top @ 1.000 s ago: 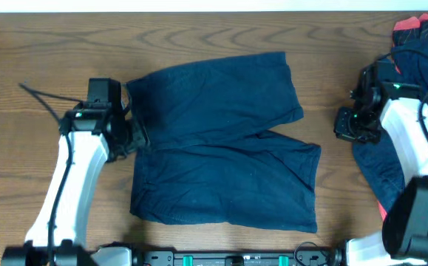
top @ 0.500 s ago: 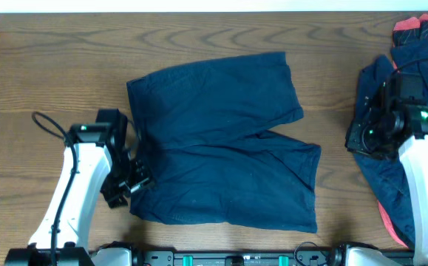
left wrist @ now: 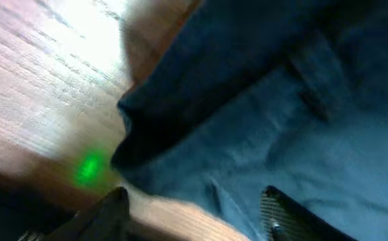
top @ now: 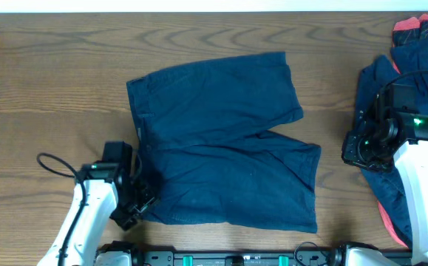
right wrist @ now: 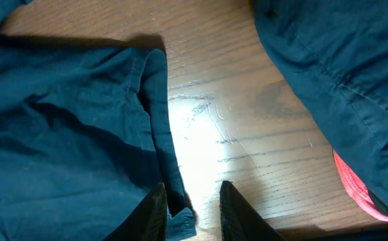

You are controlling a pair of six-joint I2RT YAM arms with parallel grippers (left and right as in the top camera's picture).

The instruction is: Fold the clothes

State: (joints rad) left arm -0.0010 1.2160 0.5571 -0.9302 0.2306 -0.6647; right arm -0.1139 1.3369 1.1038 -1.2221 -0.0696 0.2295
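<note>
Dark navy shorts [top: 221, 140] lie spread flat mid-table, legs pointing right. My left gripper [top: 138, 208] hovers at their front-left waistband corner; in the left wrist view this gripper [left wrist: 194, 215] is open, with bare wood and the shorts' edge [left wrist: 247, 134] between its fingers [left wrist: 284, 214]. My right gripper [top: 355, 154] is at the left edge of a second navy garment [top: 372, 89] on the right. Seen from the right wrist, that gripper [right wrist: 192, 213] stands narrowly open, with a hem of the navy fabric [right wrist: 59, 134] lying well below the left finger [right wrist: 155, 211].
A pile of more clothes sits at the far right, with a red piece [top: 413, 28] at the back and a red edge [right wrist: 354, 184] near the front. Brown wood table [top: 51, 74] surrounds the shorts. A black cable [top: 51, 162] loops beside the left arm.
My left arm has slid toward the front along the shorts' left edge, from the upper waistband to the front-left corner. My right gripper shifted slightly over the right-hand garment's edge.
</note>
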